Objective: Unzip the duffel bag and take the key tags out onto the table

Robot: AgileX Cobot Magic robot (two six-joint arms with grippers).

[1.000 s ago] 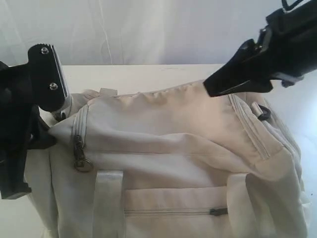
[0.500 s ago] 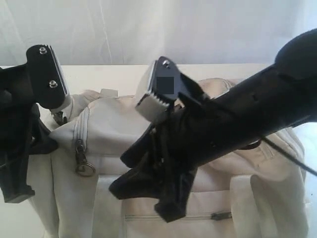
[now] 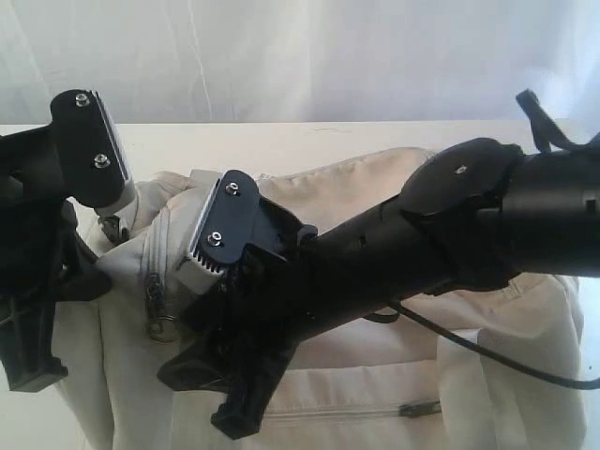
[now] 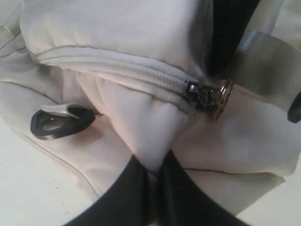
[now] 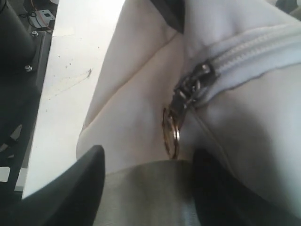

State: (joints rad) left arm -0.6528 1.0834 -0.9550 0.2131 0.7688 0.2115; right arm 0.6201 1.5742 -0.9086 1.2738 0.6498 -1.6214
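**Operator:** Pincer check: what does each one hold?

**Technician:** The left pincer [image 4: 151, 165] is pressed together on a fold of cream fabric at one end of the duffel bag [image 4: 117, 28]. The right pincer [image 5: 149, 162] is spread and grips nothing. Its two dark fingers [image 5: 75, 188] stand either side of a band of webbing handle [image 5: 146, 200].

**Operator:** Where is the bag?

**Technician:** It lies on the desk [image 3: 328, 136]. In the exterior view it fills the area from the centre down to 6 o'clock.

**Operator:** Zipper condition?

**Technician:** The main zipper [image 4: 141, 75] is closed. Its pull [image 4: 204, 96] and metal ring [image 5: 171, 132] sit at the 9 o'clock end of the bag, just ahead of the gap in the right pincer. I cannot tell whether the ring touches either finger. A black D-ring [image 4: 59, 123] lies just beside the pinched fold. The side-pocket zipper [image 3: 412, 409], at 5 o'clock, is also closed.

**Operator:** Arm positions in the exterior view?

**Technician:** The left arm [image 3: 37, 234] stands at 9 o'clock, against the end of the bag. The right arm [image 3: 450, 225] enters from 3 o'clock and crosses over the bag towards 7 o'clock, hiding the bag's middle. A black cable [image 3: 487, 356] hangs below it. A white curtain [image 3: 300, 56] closes the background at 12 o'clock.
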